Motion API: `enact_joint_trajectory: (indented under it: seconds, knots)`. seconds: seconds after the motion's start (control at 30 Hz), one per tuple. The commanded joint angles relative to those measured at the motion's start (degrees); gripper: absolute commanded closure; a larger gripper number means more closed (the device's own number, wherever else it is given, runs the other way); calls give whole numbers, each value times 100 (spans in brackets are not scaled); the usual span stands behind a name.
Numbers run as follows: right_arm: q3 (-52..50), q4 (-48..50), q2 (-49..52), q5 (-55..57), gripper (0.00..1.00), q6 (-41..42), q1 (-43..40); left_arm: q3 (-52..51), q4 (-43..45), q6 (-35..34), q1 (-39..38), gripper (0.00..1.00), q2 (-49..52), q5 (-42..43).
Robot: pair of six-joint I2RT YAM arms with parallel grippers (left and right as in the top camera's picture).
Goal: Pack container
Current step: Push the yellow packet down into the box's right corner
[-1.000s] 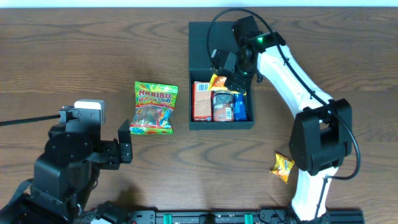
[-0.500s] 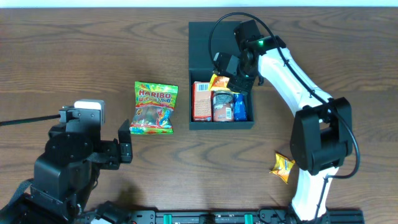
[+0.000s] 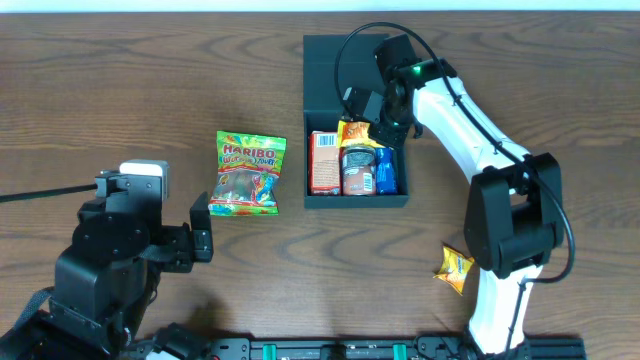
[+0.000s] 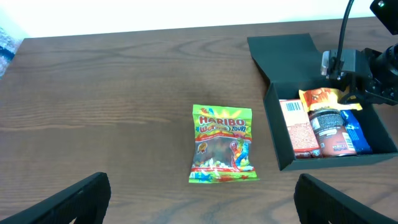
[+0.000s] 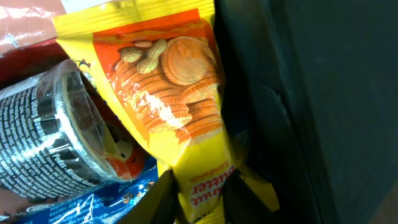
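The container (image 3: 355,203) is a dark square box with its flap lid (image 3: 335,70) lying open behind it. Inside stand an orange-red carton (image 3: 324,161), a dark tub (image 3: 356,170) and a blue pack (image 3: 386,172). A yellow peanut-butter cracker pack (image 3: 352,131) stands at the back, against the container wall (image 5: 323,93). My right gripper (image 5: 199,199) reaches into the box, and its fingers (image 5: 158,202) press both sides of that pack's (image 5: 180,93) lower end. My left gripper (image 4: 199,199) is open high over the table, well short of a Haribo bag (image 4: 224,151).
The Haribo bag (image 3: 246,173) lies flat left of the container. A small orange-yellow snack pack (image 3: 453,267) lies near the right arm's base. The left arm's body (image 3: 110,250) fills the front left corner.
The right gripper's jaws have closed in on the yellow cracker pack inside the box. The left arm and the Haribo bag have not moved.
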Motion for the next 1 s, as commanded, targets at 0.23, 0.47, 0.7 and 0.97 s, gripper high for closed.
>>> enact_joint_trajectory:
  seconds: [0.23, 0.47, 0.7, 0.97]
  knots:
    - [-35, -31, -280, -166, 90, 166, 2, 76, -7, 101, 37, 4, -2, -103]
    - [-35, -96, -566, -162, 99, 330, 2, 76, -7, 101, 37, 5, -2, -103]
    - [-35, -260, -892, -114, 99, 1241, 0, 76, -7, 101, 37, 5, -2, -103]
    - [-83, -326, -1663, 839, 99, 5348, 127, 76, -7, 101, 37, 4, -2, -103]
